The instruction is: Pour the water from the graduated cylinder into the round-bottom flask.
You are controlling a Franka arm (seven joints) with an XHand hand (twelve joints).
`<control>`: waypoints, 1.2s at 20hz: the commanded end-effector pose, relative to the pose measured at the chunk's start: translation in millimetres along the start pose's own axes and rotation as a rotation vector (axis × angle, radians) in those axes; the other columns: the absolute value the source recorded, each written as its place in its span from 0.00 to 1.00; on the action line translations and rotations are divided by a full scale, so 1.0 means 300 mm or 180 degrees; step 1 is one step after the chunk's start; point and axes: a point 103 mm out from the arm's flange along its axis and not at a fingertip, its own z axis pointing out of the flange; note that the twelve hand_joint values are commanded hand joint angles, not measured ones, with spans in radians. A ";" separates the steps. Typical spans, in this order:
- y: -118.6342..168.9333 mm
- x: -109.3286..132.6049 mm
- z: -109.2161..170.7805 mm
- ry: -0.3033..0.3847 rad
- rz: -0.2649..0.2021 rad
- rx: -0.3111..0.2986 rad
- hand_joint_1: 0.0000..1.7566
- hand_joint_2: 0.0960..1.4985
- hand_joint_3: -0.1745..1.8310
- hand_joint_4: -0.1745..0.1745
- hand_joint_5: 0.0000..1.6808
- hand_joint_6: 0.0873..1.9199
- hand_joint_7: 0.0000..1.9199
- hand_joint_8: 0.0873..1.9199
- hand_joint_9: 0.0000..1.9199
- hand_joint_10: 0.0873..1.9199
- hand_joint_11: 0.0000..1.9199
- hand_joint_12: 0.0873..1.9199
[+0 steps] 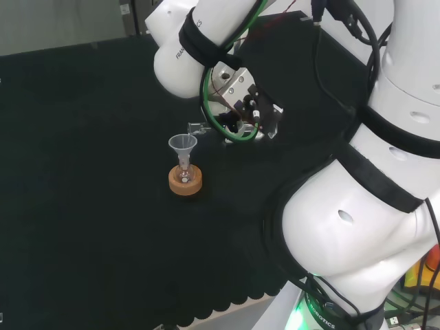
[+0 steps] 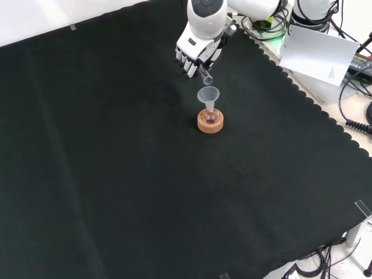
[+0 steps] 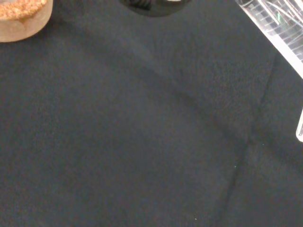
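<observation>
Tipping the graduated cylinder [image 2: 206, 77] is the step in hand, I judge: the hand [image 2: 195, 53] has its fingers curled round it, holding it slanted with the mouth just above the funnel [image 2: 208, 95]. In the front view the hand lies at about eleven o'clock from the funnel, which sits in the flask [image 2: 210, 117] on its cork ring [image 2: 210, 123] (whether water is running cannot be told). Done well, the mouth stays over the funnel's middle and the tilt grows slowly, without knocking the funnel.
</observation>
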 end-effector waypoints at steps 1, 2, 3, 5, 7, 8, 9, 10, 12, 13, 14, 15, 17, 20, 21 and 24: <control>0.002 0.008 -0.005 -0.0162 0.0020 0.0017 0.71 0.68 0.09 0.58 0.64 0.45 0.62 0.30 0.77 0.00 0.65 0.34; 0.005 0.006 -0.003 -0.0182 0.0014 0.0021 0.71 0.68 0.09 0.58 0.64 0.45 0.62 0.30 0.77 0.00 0.65 0.34; 0.008 0.004 0.000 -0.0205 0.0015 0.0038 0.71 0.68 0.09 0.58 0.64 0.45 0.62 0.30 0.77 0.00 0.65 0.33; 0.011 0.000 0.002 -0.0250 0.0026 0.0070 0.71 0.68 0.09 0.58 0.64 0.45 0.62 0.30 0.77 0.00 0.65 0.33; 0.013 0.009 -0.007 -0.0298 0.0055 0.0124 0.71 0.68 0.09 0.58 0.64 0.45 0.62 0.30 0.77 0.00 0.65 0.33; 0.013 0.011 -0.010 -0.0320 0.0067 0.0145 0.71 0.68 0.09 0.58 0.64 0.45 0.62 0.30 0.77 0.00 0.65 0.33; 0.014 0.013 -0.013 -0.0342 0.0077 0.0162 0.71 0.68 0.09 0.58 0.64 0.45 0.62 0.30 0.77 0.00 0.65 0.33; 0.014 0.015 -0.017 -0.0358 0.0084 0.0174 0.71 0.68 0.09 0.58 0.64 0.45 0.62 0.30 0.77 0.00 0.65 0.33; 0.015 0.017 -0.021 -0.0371 0.0095 0.0192 0.71 0.68 0.09 0.58 0.65 0.45 0.62 0.30 0.77 0.00 0.65 0.33; 0.015 0.018 -0.021 -0.0366 0.0097 0.0201 0.71 0.68 0.09 0.58 0.65 0.45 0.62 0.30 0.77 0.00 0.65 0.33; 0.015 0.020 -0.020 -0.0376 0.0097 0.0207 0.71 0.68 0.09 0.58 0.65 0.45 0.62 0.30 0.77 0.00 0.65 0.33; 0.015 0.021 -0.020 -0.0383 0.0101 0.0213 0.71 0.68 0.09 0.58 0.65 0.45 0.62 0.30 0.77 0.00 0.65 0.33; 0.021 0.033 -0.020 -0.0390 0.0116 0.0229 0.71 0.68 0.09 0.58 0.65 0.45 0.62 0.30 0.77 0.00 0.65 0.33; 0.023 0.038 -0.020 -0.0395 0.0125 0.0240 0.71 0.68 0.09 0.58 0.65 0.45 0.62 0.30 0.77 0.00 0.65 0.33; 0.023 0.039 -0.020 -0.0388 0.0129 0.0239 0.71 0.68 0.09 0.58 0.65 0.45 0.62 0.30 0.77 0.00 0.65 0.33; 0.021 0.038 -0.018 -0.0387 0.0139 0.0244 0.71 0.68 0.09 0.58 0.64 0.45 0.62 0.30 0.77 0.00 0.65 0.33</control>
